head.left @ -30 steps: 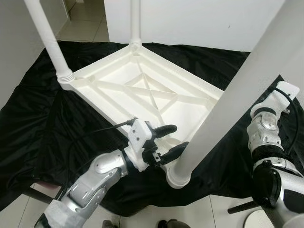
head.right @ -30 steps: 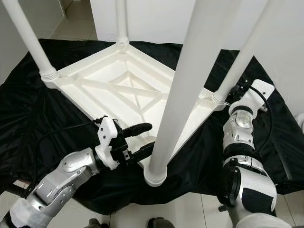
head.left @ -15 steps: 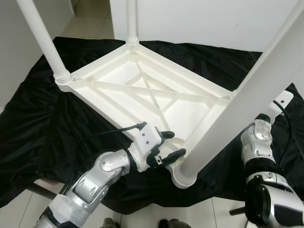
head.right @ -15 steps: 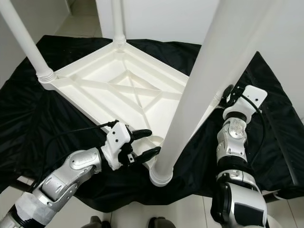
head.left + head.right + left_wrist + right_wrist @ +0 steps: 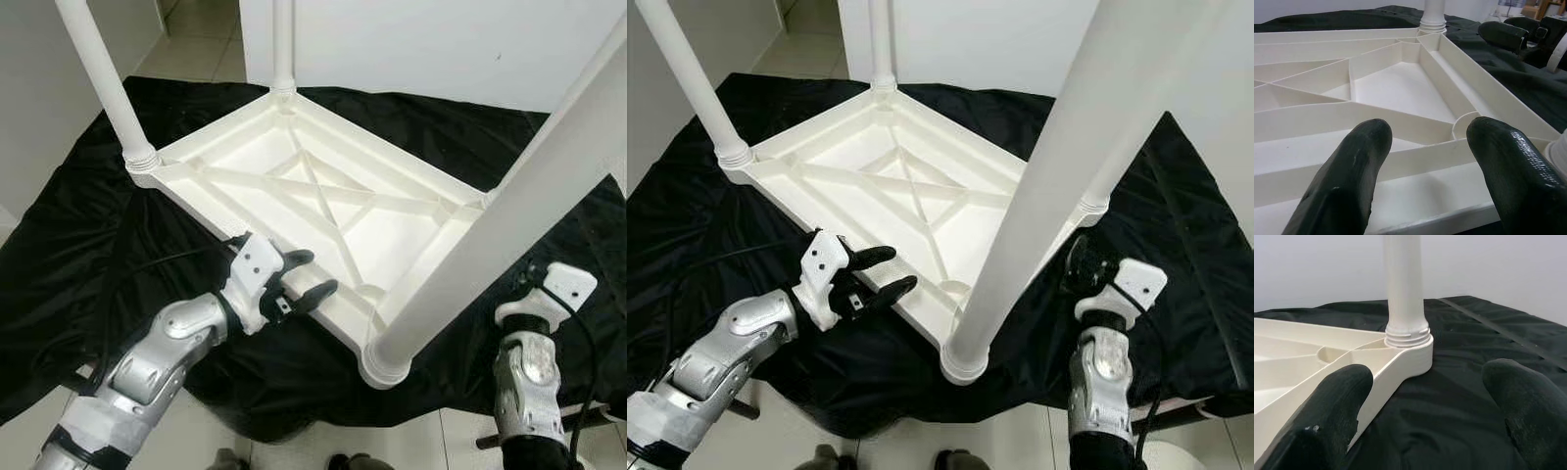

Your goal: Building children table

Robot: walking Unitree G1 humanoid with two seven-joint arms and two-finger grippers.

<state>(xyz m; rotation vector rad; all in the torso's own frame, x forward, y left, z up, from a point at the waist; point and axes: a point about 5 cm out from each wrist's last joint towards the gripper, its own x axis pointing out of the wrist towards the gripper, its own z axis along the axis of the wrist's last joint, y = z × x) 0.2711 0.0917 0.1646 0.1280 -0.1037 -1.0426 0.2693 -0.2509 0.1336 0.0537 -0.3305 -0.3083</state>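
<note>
White table [image 5: 323, 211] lies upside down on black cloth [image 5: 88, 245], centre frame, four legs up. Left gripper [image 5: 306, 279], fingers spread and empty, has backed off the near leg; right gripper [image 5: 1425, 396], also released, has dropped away from the right-hand leg [image 5: 1404, 289]. Legs look seated.

There are no words, numbers, labels or signs to read in these pictures. The white table top [image 5: 323, 211] is plain, and so are its white legs [image 5: 108, 83]. The black cloth [image 5: 88, 235] under it has no writing on it. The robot's arms show no letters that can be made out.
</note>
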